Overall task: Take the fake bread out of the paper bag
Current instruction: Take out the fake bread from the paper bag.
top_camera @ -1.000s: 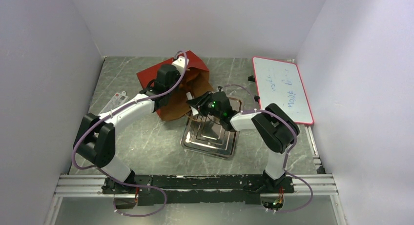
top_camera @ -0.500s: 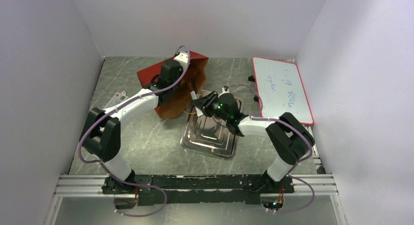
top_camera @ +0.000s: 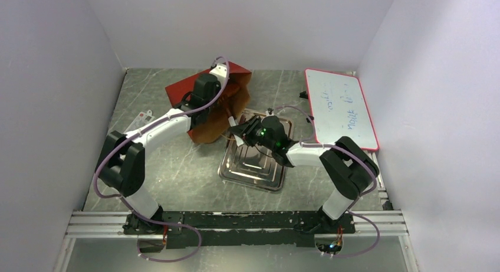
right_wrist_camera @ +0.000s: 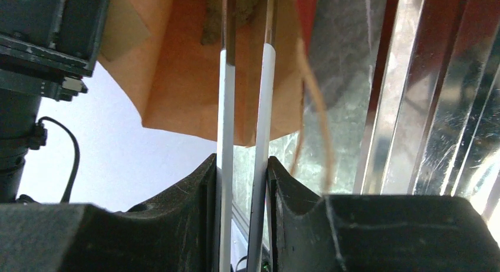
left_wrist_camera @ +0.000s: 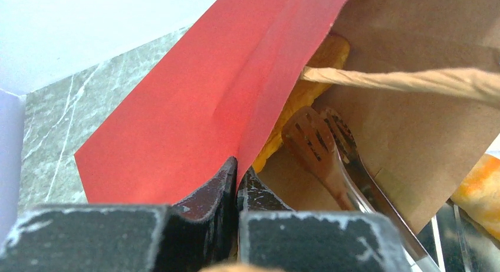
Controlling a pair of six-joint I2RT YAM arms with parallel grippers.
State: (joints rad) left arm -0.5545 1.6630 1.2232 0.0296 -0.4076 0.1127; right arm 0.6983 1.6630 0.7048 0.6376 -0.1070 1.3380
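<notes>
The paper bag (top_camera: pixel 177 94) lies on its side at the far middle of the grey marbled table (top_camera: pixel 177 177), with its mouth facing right towards the tray (top_camera: pixel 259 166). The tray is a rectangle of shiny stepped metal. The bag's outside is smooth rust-red paper with a soft crease, and its inside is matte brown kraft.

The left gripper (left_wrist_camera: pixel 236 176) has its dark, scuffed fingers pressed together on the bag's red lip, with no gap between them. A tan twisted cord handle (left_wrist_camera: pixel 413 80) crosses the opening.

Inside the bag, against the red wall, sits the fake bread (left_wrist_camera: pixel 306 86), a glossy golden-orange elongated piece that is partly hidden.

The right gripper (right_wrist_camera: pixel 242 177) clamps a pair of tongs (left_wrist_camera: pixel 315 145). Their two flat strips, white-banded and then bare metal, run almost parallel with a narrow gap. The slotted, flattened tips reach into the bag close together, with nothing between them. They are just beside the bread, and I cannot tell whether they touch it.
</notes>
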